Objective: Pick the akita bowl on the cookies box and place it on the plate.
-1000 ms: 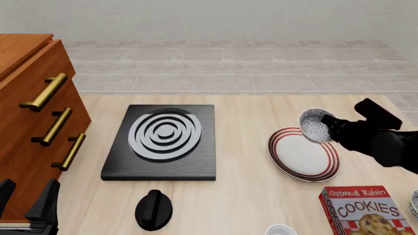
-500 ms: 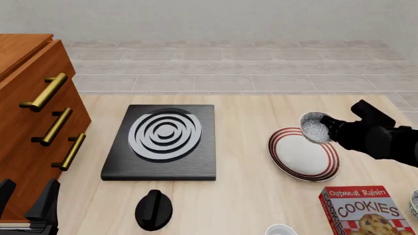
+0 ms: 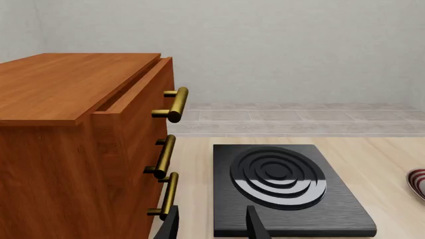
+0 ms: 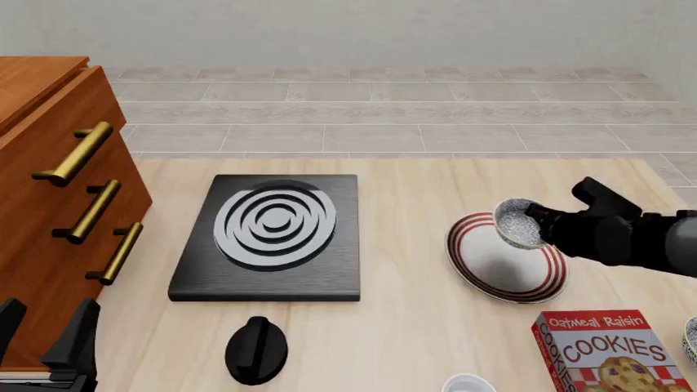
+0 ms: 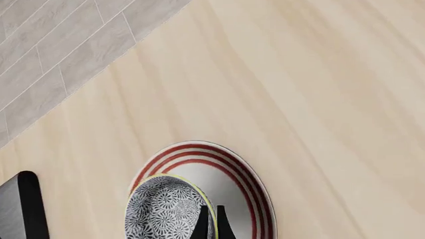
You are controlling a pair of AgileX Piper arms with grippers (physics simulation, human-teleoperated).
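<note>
Nearest, the left tool (image 4: 44, 339) idles by the wooden drawer cabinet (image 4: 49, 188), fingers parted and empty. One cookies box (image 4: 610, 351) stands at the worktop's (image 4: 403, 327) near right edge, nothing on top. Farther out, the right tool (image 4: 536, 222) pinches the rim of the akita bowl (image 4: 518, 223), tilted over the single plate (image 4: 503, 260). The bowl looks rigid, light and probably slippery; a rim grip suits it. One black slab (image 4: 273, 237) lies left.

Front view high behind arms; left wrist low, close, facing cabinet (image 3: 79, 149) and black slab (image 3: 285, 189); right wrist steeply down, sharing plate (image 5: 249, 199).
</note>
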